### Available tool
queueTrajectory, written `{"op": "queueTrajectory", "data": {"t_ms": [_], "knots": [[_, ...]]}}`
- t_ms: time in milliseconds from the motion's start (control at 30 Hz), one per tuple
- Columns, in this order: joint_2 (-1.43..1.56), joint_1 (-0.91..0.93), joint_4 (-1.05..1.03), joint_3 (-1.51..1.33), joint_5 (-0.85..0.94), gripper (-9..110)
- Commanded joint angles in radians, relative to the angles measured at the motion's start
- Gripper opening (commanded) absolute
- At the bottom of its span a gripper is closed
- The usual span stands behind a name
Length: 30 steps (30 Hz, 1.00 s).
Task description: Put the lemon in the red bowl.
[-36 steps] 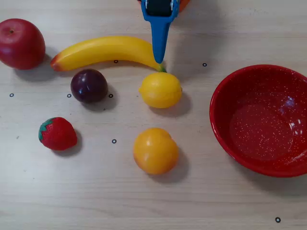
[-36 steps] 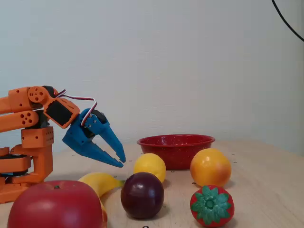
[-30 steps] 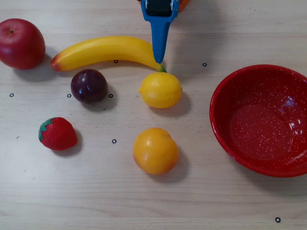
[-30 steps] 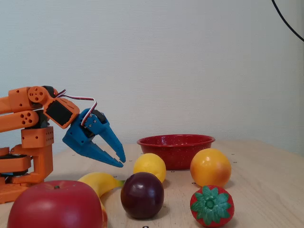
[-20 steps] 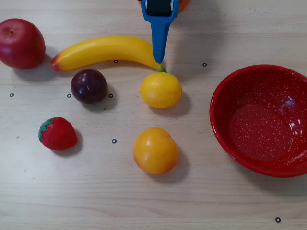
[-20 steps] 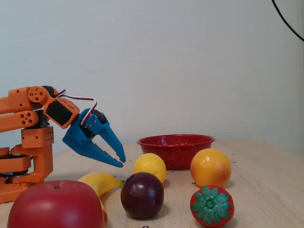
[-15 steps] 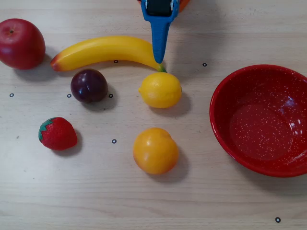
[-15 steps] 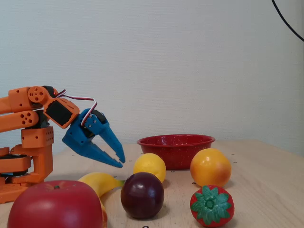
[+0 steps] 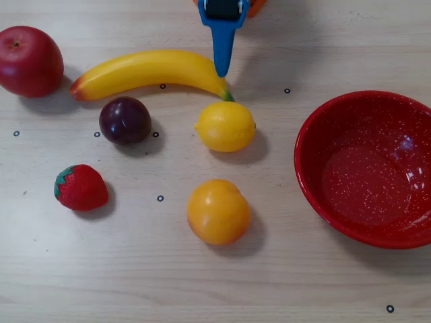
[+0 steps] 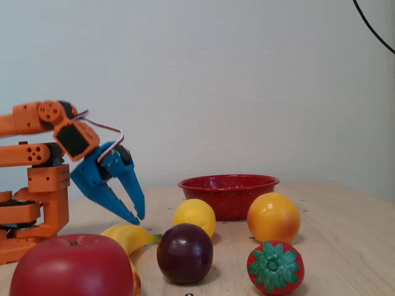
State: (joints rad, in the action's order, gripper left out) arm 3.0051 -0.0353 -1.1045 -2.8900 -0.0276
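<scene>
The lemon [image 9: 225, 126] rests on the pale wooden desk [image 9: 135, 269], near the middle of the overhead view, with the green tip of the banana [image 9: 148, 69] just above its upper edge. The blue gripper [image 10: 134, 217] hangs above the desk with its jaws parted a little and nothing between them; in the fixed view its tips point down and sit to the left of the lemon, clear of it. From overhead the gripper [image 9: 221, 69] reaches in from the top edge and ends over the banana's right end, short of the lemon. The red bowl [image 9: 367, 232] stands to the right of the lemon, apart from it and holding nothing. An orange [image 9: 218, 211] lies below the lemon in the overhead view, a plum [image 9: 125, 120] to its left.
</scene>
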Motion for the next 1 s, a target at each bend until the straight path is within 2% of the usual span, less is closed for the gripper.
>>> {"op": "queueTrajectory", "data": {"t_ms": [0, 167, 567, 967], "knots": [[-0.046, -0.017, -0.015, 0.143, -0.054, 0], [-0.133, -0.011, -0.064, 0.245, -0.137, 0], [-0.393, -0.002, -0.213, 0.565, -0.126, 0], [-0.621, -0.051, -0.428, 0.808, -0.242, 3]]}}
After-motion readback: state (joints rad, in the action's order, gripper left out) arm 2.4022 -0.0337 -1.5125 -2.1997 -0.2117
